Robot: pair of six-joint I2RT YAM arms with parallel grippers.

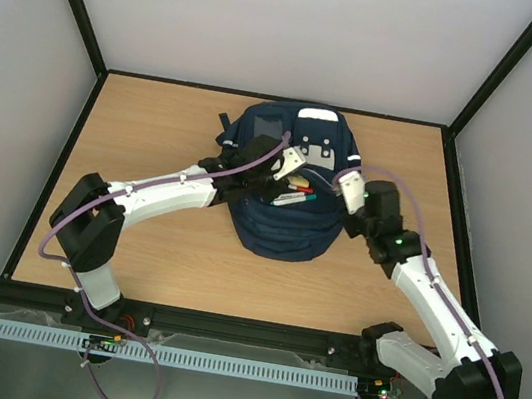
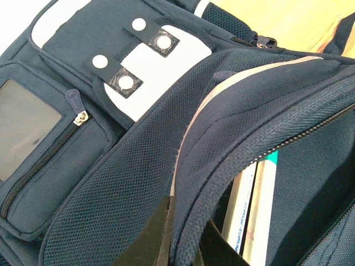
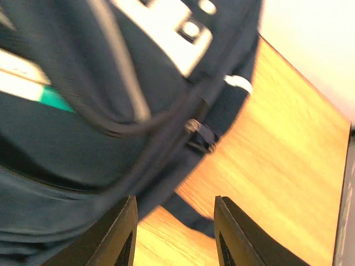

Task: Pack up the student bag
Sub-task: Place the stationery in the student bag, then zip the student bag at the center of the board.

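Right gripper: the right gripper [image 3: 175, 221] has its dark fingers apart with nothing between them. It hovers over bare wood at the bag's 3 o'clock edge.
Left gripper: the left gripper [image 2: 186, 244] reaches in from 8 o'clock, clamped on the navy mesh pocket lip [image 2: 222, 160] and holding the mouth open.
Task's thing: the student bag [image 1: 282, 227], a large navy fabric backpack, lies flat on the light wooden table [image 1: 157, 122], straight out at 12 o'clock from the bases.
Contents: pale pens and flat stationery [image 2: 249, 205], one teal-tipped, lie in the open pocket just under the lip.
Zip: a small metal zip pull [image 3: 195, 126] sits at the bag's side seam, at 12 o'clock from the right fingers. This view is blurred.
Far end: a white patch with round snap studs [image 2: 150, 66] sits beyond the pocket.
Risk 1: the pinch covers only a thin fold, so a tug could free it and close the mouth over the stationery.
Risk 2: the bag is soft and unanchored, so pulling the zip may drag it rather than close it.
Risk 3: protruding pens could snag the zip teeth.
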